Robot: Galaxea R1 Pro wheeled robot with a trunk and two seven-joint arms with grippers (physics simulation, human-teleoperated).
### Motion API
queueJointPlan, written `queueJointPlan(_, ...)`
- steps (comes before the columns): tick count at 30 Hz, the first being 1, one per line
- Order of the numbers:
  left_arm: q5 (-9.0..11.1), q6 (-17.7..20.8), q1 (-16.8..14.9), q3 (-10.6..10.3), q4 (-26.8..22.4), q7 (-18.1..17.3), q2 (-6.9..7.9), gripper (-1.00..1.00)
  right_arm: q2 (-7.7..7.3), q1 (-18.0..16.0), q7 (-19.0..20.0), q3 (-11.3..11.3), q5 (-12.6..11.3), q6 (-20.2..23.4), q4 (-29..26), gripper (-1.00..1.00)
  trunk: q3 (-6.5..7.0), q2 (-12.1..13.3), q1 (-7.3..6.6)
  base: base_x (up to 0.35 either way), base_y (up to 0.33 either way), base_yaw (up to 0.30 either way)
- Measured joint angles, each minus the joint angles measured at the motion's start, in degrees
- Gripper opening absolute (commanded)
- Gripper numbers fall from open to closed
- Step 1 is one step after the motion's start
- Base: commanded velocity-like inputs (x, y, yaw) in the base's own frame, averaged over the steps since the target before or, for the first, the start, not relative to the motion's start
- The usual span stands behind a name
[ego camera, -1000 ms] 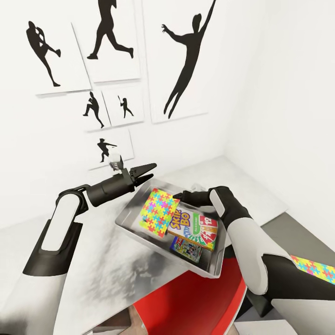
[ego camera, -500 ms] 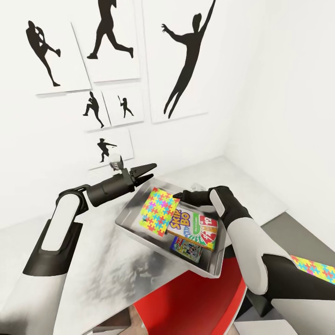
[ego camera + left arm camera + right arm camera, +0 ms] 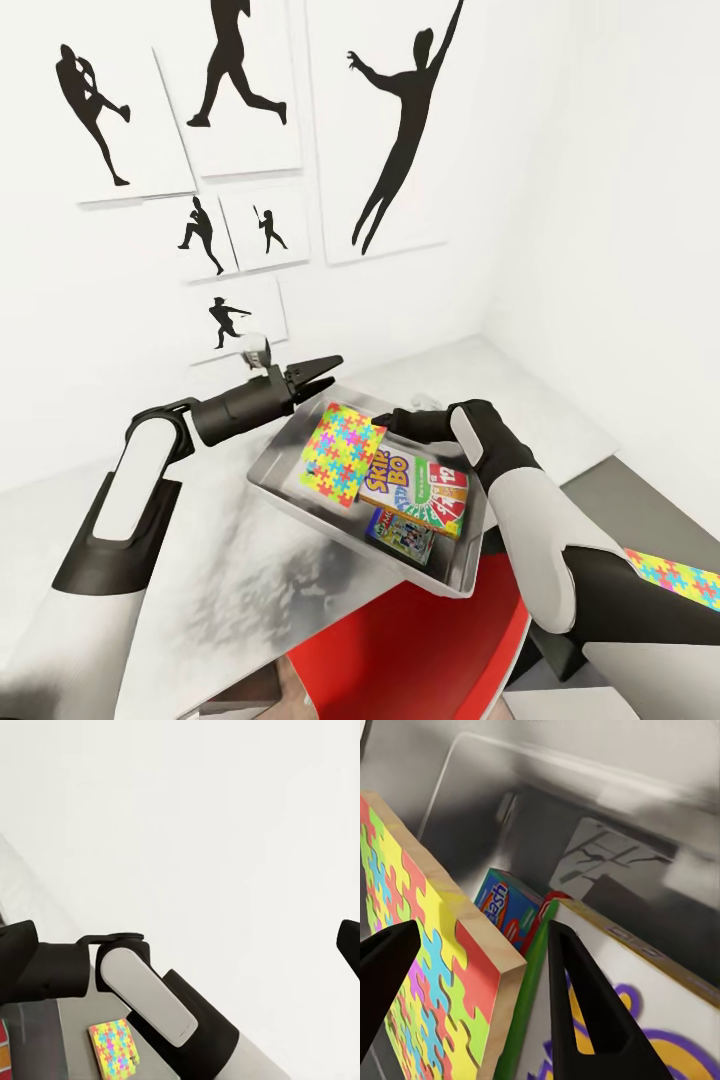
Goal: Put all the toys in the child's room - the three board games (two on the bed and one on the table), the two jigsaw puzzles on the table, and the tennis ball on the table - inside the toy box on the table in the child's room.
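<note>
Trouble looms in the head view: the toy box (image 3: 300, 500) overhangs the tabletop (image 3: 200, 570), and a nudge from the open left gripper (image 3: 322, 370) could tip it. In the right wrist view, the right gripper (image 3: 472, 967), fingers apart, straddles a jigsaw puzzle (image 3: 427, 967) leaning there; its release could topple it.

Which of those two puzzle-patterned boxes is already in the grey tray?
The jigsaw puzzle leaning against the toy box rim. The other puzzle lies outside, beyond the right arm.
</note>
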Motion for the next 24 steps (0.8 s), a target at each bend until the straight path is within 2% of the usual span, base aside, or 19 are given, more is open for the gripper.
queueJointPlan(13,-0.01,-0.02,-0.06,-0.61,-0.03,0.04,0.01,1.00,0.02,0.02,-0.40,0.16,0.29,-1.43,0.13,-1.00,0.00,0.00,0.00,0.000,0.000,0.000)
queueJointPlan(24,-0.01,-0.01,-0.10,-0.64,-0.01,0.05,0.09,1.00,0.15,0.22,-0.67,0.37,0.48,-5.05,0.52,-1.00,0.00,0.00,0.00,0.000,0.000,0.000)
